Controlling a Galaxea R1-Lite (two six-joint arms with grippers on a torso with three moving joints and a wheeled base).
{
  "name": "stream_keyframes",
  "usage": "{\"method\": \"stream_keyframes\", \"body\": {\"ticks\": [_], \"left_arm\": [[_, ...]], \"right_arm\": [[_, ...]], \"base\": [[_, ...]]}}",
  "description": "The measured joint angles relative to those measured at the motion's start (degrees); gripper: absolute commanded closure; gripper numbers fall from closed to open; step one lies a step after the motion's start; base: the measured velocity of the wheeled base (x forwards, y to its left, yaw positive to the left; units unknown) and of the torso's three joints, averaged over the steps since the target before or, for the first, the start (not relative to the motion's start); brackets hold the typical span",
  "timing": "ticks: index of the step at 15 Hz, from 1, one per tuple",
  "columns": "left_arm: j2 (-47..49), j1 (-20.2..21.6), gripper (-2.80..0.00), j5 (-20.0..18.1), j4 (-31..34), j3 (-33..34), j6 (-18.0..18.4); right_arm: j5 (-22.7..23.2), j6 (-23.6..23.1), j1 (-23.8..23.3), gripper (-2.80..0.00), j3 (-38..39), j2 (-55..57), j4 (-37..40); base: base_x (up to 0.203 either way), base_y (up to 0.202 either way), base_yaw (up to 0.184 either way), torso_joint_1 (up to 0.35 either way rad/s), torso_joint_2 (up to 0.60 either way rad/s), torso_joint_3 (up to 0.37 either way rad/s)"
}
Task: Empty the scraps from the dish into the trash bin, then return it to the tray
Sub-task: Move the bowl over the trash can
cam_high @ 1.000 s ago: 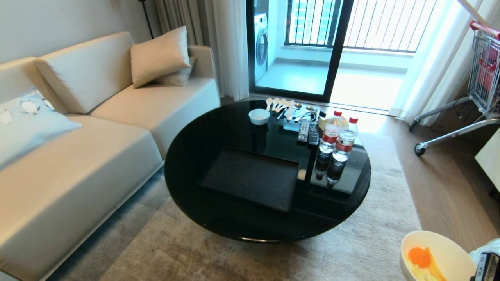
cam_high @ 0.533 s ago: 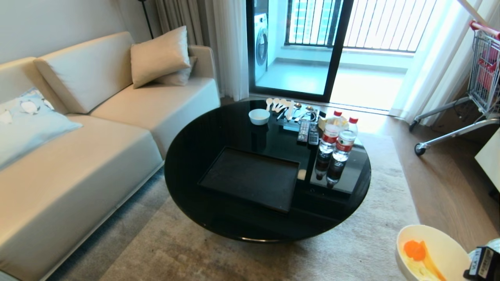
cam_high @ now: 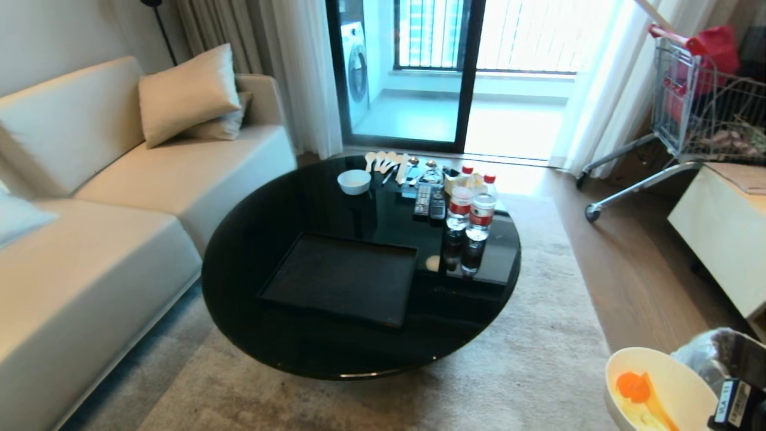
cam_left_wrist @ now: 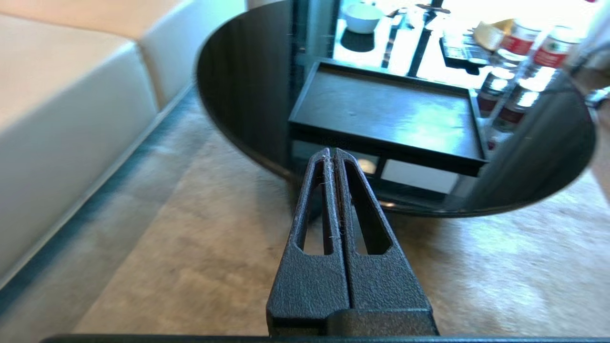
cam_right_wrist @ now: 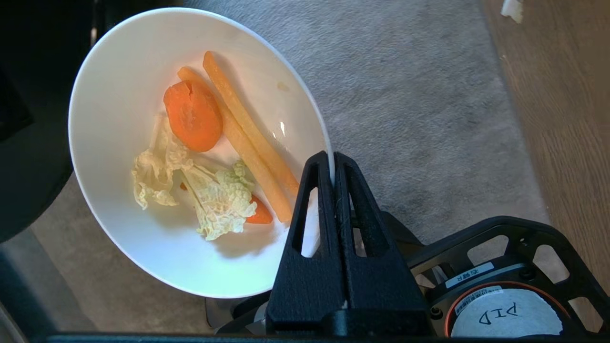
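The dish (cam_right_wrist: 143, 200), a deep white bowl, hangs over the rug with my right gripper (cam_right_wrist: 332, 159) shut on its rim. In it lie the scraps (cam_right_wrist: 205, 143): an orange slice, orange sticks and pale leaf pieces. In the head view the dish (cam_high: 676, 377) sits at the bottom right corner. Just behind it shows the crinkly clear plastic of the trash bin (cam_high: 715, 353). The matte-black tray (cam_high: 341, 278) lies bare on the round table. My left gripper (cam_left_wrist: 331, 153) is shut on nothing, high over the rug in front of the table and the tray (cam_left_wrist: 386, 107).
The glossy round table (cam_high: 287, 203) carries a small white bowl (cam_high: 353, 181), spoons, remotes (cam_high: 429, 202) and two water bottles (cam_high: 473, 209). A cream sofa (cam_high: 90, 239) fills the left. A shopping cart (cam_high: 694, 102) and a pale cabinet (cam_high: 724, 239) stand on the right.
The whole head view has slid left, so the camera has turned right. The dish stays in the right gripper at the bottom right, and more of the bin's plastic shows.
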Motion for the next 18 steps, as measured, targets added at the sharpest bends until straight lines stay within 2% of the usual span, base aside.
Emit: {"method": "stream_keyframes", "body": {"ticks": [18], "left_arm": [[0.0, 0.0, 0.0, 0.0, 0.0, 0.0, 0.0]], "right_arm": [[-0.2, 0.3, 0.0, 0.0, 0.3, -1.7, 1.0]], "base": [[0.0, 0.011, -0.167, 0.002, 0.0, 0.001]]}}
